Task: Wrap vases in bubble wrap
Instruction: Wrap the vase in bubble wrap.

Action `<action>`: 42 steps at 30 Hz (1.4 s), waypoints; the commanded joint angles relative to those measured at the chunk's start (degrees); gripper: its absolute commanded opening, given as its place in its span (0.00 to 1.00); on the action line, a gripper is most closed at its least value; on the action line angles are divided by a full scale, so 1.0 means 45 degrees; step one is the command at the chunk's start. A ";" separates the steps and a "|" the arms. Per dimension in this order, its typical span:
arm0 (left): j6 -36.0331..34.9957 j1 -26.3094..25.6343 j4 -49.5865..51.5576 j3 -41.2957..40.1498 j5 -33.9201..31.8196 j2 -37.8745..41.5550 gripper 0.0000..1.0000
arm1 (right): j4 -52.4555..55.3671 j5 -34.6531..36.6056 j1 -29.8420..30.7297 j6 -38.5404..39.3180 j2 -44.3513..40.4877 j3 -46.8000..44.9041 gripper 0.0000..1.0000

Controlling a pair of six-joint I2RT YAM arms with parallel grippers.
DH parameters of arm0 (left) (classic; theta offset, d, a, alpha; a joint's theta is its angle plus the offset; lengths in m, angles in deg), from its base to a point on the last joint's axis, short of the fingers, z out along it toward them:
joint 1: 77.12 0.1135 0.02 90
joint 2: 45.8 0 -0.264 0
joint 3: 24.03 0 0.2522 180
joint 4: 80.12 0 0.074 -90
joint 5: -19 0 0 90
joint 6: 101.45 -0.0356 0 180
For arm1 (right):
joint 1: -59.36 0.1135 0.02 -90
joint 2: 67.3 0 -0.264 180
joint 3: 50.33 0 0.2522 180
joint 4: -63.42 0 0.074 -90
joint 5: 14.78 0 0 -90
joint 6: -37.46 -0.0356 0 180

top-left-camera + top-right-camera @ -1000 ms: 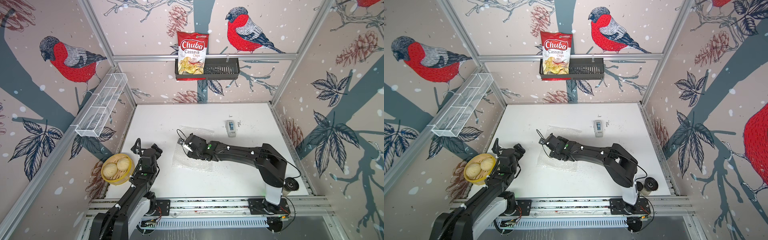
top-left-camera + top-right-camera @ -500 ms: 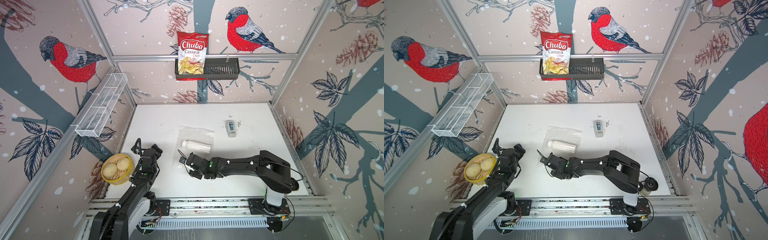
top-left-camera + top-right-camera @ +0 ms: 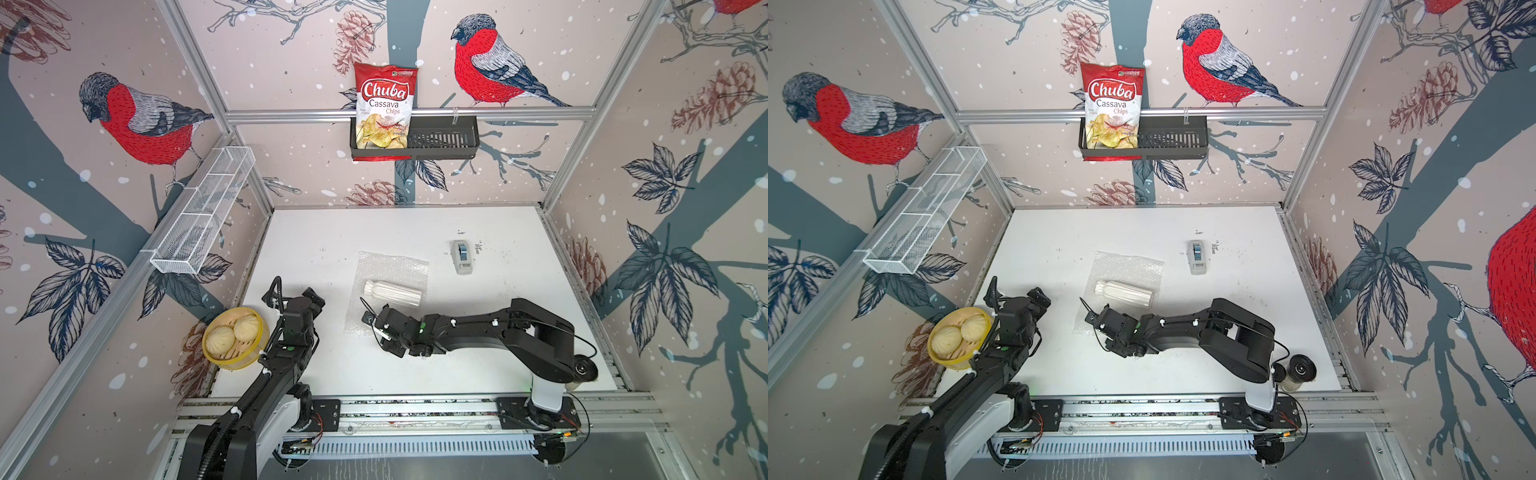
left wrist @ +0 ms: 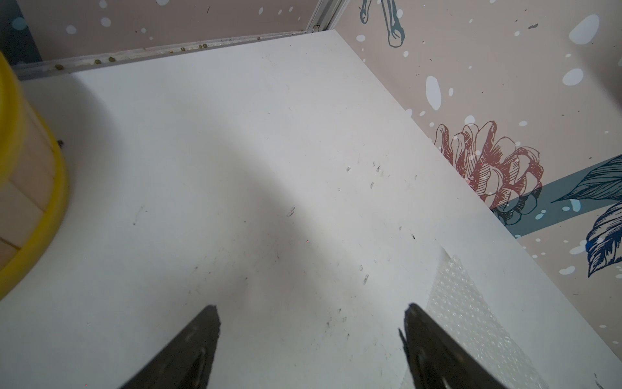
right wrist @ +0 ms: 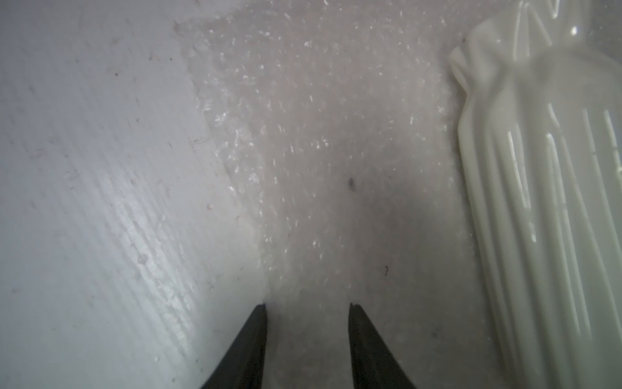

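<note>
Wallpaper [image 3: 291, 50] in pale pinkish beige covers the back and side walls, printed with red-breasted birds [image 3: 486, 70], brown pine cones [image 3: 353, 41], dark blue leaves [image 3: 665, 183] and grey-blue branches; silver metal posts [image 3: 195, 70] stand in the corners, and a crossbar [image 3: 291, 114] runs along the back wall; a black slatted basket [image 3: 440, 141] hangs from it, holding a red bag of chips [image 3: 384, 104]; a white wire tray [image 3: 203, 216] is fixed to the left wall; the white worktop [image 3: 332, 241] is scuffed with small dark marks; the light is even, the shadows soft.
</note>
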 commanded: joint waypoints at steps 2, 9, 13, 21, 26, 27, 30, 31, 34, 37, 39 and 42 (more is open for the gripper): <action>0.0039 0.0015 -0.0235 -0.0024 -0.0282 0.0021 0.86 | 0.0066 0.0379 -0.0105 0.0193 0.0171 0.0047 0.27; -0.0038 0.0024 -0.0279 -0.0020 -0.0235 0.0012 0.86 | 0.0204 0.0523 -0.0129 0.0273 -0.0017 0.0368 0.05; -0.0346 0.0024 -0.0392 0.0077 0.0262 0.0103 0.84 | 0.0312 0.0618 -0.0236 0.0254 -0.0061 0.0680 0.00; -0.0874 0.0023 -0.0892 -0.0144 0.1234 0.0674 0.84 | 0.0585 0.1142 -0.0838 0.0598 -0.0176 0.1351 0.00; -0.1064 0.0024 -0.1266 -0.0258 0.1667 0.0678 0.84 | 0.0712 0.1418 -0.1406 0.0905 -0.0257 0.1858 0.00; -0.1104 0.0023 -0.1351 -0.0267 0.1740 0.0616 0.83 | 0.0727 0.1463 -0.1484 0.0979 -0.0257 0.1973 0.00; -0.1143 0.0024 -0.1560 -0.0293 0.1922 0.0377 0.83 | 0.0626 0.1672 -0.1695 0.1207 -0.0237 0.2213 0.00; -0.1159 0.0024 -0.1600 -0.0274 0.1968 0.0281 0.83 | 0.0630 0.1698 -0.1785 0.1264 -0.0190 0.2300 0.00; -0.1188 0.0024 -0.1664 -0.0233 0.2074 0.0081 0.83 | 0.0539 0.1836 -0.2057 0.1389 -0.0064 0.2446 0.04; -0.1194 0.0024 -0.1721 -0.0234 0.2108 0.0012 0.83 | 0.0287 0.1856 -0.2429 0.1454 0.0016 0.2471 0.12; -0.1218 0.0024 -0.1795 -0.0253 0.2153 -0.0007 0.83 | 0.0091 0.1780 -0.2672 0.1441 0.0090 0.2536 0.27; -0.1312 0.0024 -0.1894 -0.0263 0.2281 -0.0076 0.83 | -0.0128 0.1463 -0.3025 0.1399 0.0320 0.2731 0.31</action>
